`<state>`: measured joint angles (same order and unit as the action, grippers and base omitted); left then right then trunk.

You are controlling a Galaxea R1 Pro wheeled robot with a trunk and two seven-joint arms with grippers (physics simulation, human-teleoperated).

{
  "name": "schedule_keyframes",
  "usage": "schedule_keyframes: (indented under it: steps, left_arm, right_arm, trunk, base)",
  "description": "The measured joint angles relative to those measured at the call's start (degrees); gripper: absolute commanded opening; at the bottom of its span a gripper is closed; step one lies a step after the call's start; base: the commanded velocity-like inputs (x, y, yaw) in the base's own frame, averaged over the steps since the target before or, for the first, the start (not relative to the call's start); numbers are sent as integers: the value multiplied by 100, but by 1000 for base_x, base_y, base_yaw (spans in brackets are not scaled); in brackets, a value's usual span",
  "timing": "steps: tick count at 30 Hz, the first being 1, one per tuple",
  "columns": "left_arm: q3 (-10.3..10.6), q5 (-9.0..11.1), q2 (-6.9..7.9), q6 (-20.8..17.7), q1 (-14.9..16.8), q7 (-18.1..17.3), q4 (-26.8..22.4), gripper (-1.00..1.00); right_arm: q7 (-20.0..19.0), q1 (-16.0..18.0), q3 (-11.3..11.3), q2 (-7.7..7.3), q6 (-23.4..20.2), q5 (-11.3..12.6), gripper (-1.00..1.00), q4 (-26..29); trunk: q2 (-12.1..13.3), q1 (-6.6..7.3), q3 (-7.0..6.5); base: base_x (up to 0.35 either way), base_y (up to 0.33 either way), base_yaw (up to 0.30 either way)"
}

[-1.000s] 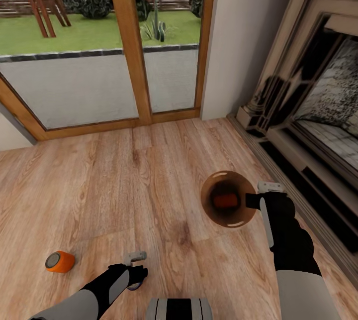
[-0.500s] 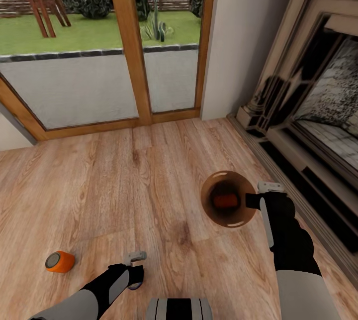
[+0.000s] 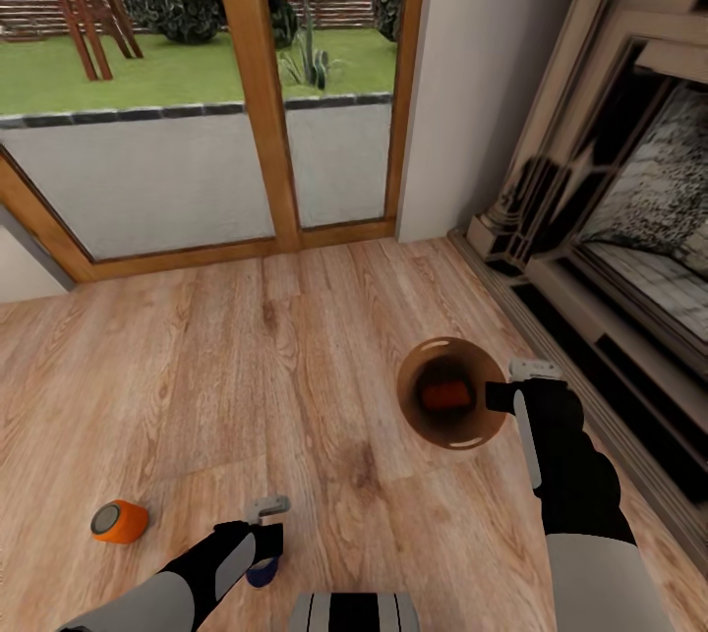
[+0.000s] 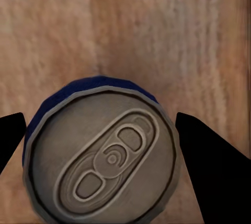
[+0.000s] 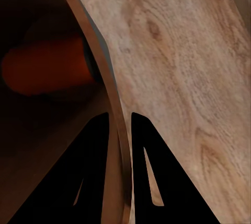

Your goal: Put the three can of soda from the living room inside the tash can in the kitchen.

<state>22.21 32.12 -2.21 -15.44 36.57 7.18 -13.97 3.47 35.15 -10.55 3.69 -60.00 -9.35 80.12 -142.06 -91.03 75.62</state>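
The tash can (image 3: 470, 435) stands on the wood floor beside the fireplace, its brown inside showing. One orange can of soda (image 3: 444, 395) lies in its bottom, also seen in the right wrist view (image 5: 47, 70). My right gripper (image 3: 498, 397) is shut on the bin's rim (image 5: 99, 78), one finger inside and one outside. A second orange can (image 3: 120, 521) lies on the floor at the lower left. My left gripper (image 3: 261, 561) is over the blue can (image 3: 261, 574). Its silver top (image 4: 104, 158) sits between both fingers (image 4: 204, 156), which touch its sides.
Wood-framed glass doors (image 3: 258, 91) close off the garden ahead. The fireplace surround (image 3: 590, 219) and its low hearth step (image 3: 600, 357) run along the right. Open wood floor (image 3: 246, 357) lies between the doors and my arms.
The head view has tilted slightly. My left hand has stayed in place while its fingers closed, and the blue can now peeks out under it. The right arm and bin are unchanged.
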Motion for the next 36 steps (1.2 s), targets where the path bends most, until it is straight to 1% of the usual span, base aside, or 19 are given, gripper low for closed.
schedule_keyframes:
  steps: [24, 29, 32, 36]
  left_arm:
    - [4, 30, 13, 13, 0, -7, -79, -100]
    - [10, 33, 22, -71, 0, -9, -85, -100]
    - [17, 35, 11, -214, 5, -2, -118, -100]
    - [15, 37, 21, -558, 9, 19, -575, -100]
  right_arm:
    - [1, 0, 12, 10, 0, -14, -100, -48]
    - [0, -1, 19, 12, 0, -5, -100, -149]
    - [1, -1, 22, 10, 0, -14, -100, -274]
    - [9, -2, 55, 9, 0, -26, -100, -490]
  trunk:
    - [963, 527, -431]
    - [1163, 637, -520]
    - [1284, 703, -574]
    - [1444, 791, -646]
  base:
    - [0, 0, 0]
    - [0, 0, 0]
    - [0, 0, 0]
    - [0, 0, 0]
